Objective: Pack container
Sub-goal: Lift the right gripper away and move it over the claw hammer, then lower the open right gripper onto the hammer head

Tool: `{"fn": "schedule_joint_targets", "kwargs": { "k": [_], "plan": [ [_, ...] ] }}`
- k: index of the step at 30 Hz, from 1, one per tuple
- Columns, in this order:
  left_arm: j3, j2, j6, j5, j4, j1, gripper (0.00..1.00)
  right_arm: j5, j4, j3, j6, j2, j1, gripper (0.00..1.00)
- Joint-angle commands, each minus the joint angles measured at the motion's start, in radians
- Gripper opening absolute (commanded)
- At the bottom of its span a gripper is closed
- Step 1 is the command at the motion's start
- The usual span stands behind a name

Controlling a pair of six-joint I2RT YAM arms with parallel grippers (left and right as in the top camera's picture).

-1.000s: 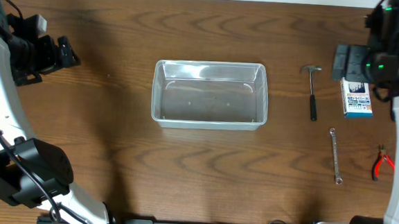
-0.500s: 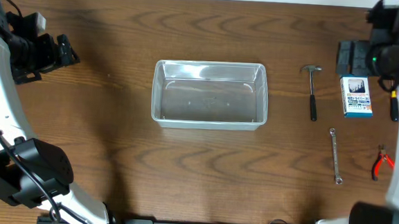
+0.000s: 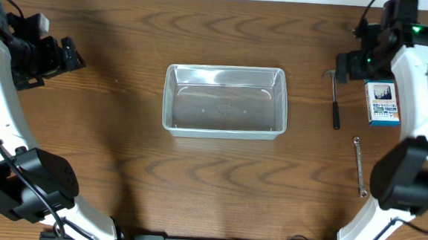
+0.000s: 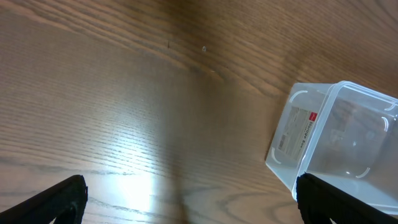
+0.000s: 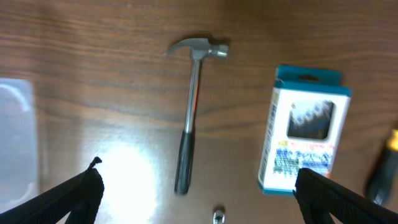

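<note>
Overhead: container (image 3: pixel 224 106) stands well apart from hammer (image 3: pixel 336 105).

Top-down overhead, nearer wrist views, container (image 3: pixel 223 109) shared

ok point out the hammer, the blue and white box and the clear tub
small metal hammer with black grip (image 5: pixel 193 93), right wrist view, mid shaft
blue-and-white box (image 5: pixel 305 130), right wrist view, printed front
clear plastic rectangular tub (image 3: pixel 222 106), overhead view, bare floor
</note>
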Motion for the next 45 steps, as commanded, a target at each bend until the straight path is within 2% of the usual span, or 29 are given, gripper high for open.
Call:
{"fn": "schedule_joint_targets", "kwargs": {
  "k": [1,11,15,20,45],
  "plan": [
    [-0.002,0.010,0.006,-0.012,0.000,-0.001,0.98,-0.014,0.022,0.000,-0.031,0.065,-0.003,0.99],
    [-0.002,0.010,0.006,-0.012,0.000,-0.001,0.98,-0.003,0.150,0.000,0.069,0.147,0.007,0.99],
    [-0.002,0.010,0.006,-0.012,0.000,0.000,0.98,0.072,0.160,0.000,0.159,0.160,0.011,0.99],
    [-0.002,0.010,0.006,-0.012,0.000,0.000,0.98,0.069,0.140,0.000,0.212,0.168,0.010,0.99],
    [-0.002,0.010,0.006,-0.012,0.001,-0.001,0.98,0.020,0.142,0.007,0.192,0.172,0.010,0.99]
  ]
}}
